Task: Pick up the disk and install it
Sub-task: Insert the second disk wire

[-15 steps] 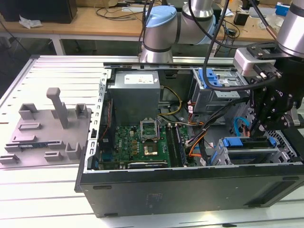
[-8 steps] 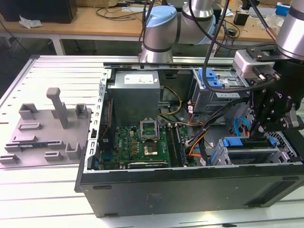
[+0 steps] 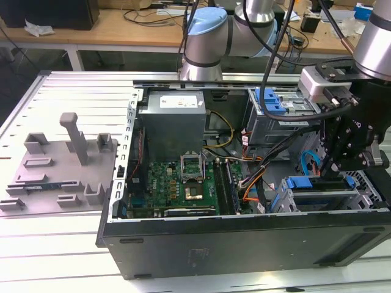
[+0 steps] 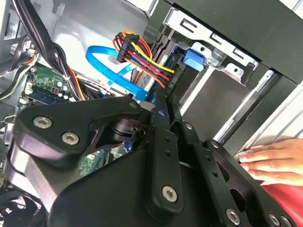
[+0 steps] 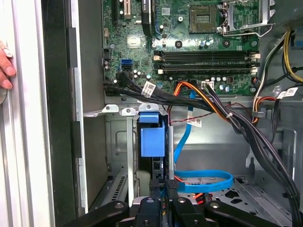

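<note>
The end effector (image 3: pixel 342 160) is clamping the disk (image 5: pixel 152 137) edge-on, holding it in the drive cage (image 3: pixel 324 196) of the open computer case (image 3: pixel 244 241). Installation seems under way (a hand (image 4: pixel 272 160) is resting nearby); seating it calls for staying square with the cage rails.

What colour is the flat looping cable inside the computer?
Bright blue; the cable shows best in the first wrist view.

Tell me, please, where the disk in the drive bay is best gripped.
Probably by its narrow blue-framed edge, coming straight in from the case's open side: the disk sits edge-out between the metal bay walls, so its broad faces are shut in.
</note>
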Motion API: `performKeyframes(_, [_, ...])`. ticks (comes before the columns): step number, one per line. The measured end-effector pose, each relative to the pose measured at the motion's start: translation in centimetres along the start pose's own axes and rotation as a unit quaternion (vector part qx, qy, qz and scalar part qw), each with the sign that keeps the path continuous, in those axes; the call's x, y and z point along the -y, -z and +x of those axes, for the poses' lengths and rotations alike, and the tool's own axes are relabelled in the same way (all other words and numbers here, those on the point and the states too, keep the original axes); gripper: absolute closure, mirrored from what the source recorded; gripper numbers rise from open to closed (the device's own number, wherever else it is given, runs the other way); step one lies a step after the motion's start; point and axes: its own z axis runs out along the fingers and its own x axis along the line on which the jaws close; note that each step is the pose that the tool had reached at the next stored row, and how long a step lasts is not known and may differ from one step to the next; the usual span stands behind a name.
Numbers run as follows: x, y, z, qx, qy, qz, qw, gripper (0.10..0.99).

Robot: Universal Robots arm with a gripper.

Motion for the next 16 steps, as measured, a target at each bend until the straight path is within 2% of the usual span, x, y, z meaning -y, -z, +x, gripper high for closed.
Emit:
performKeyframes(12, [0.09, -0.88, -0.04, -0.0001, 0.000, -0.0003, 1.0000, 0.925])
performKeyframes(13, [0.09, -0.92, -0.05, 0.0003, 0.000, -0.0003, 1.0000, 0.914])
performKeyframes(14, [0.09, -0.94, -0.05, 0.0000, 0.000, -0.0004, 1.0000, 0.788])
performKeyframes(15, [0.09, -0.87, -0.11, -0.0022, 0.000, -0.0004, 1.0000, 0.788])
performKeyframes(16, [0.13, -0.25, -0.51, -0.0116, 0.001, -0.0003, 0.9999, 0.788])
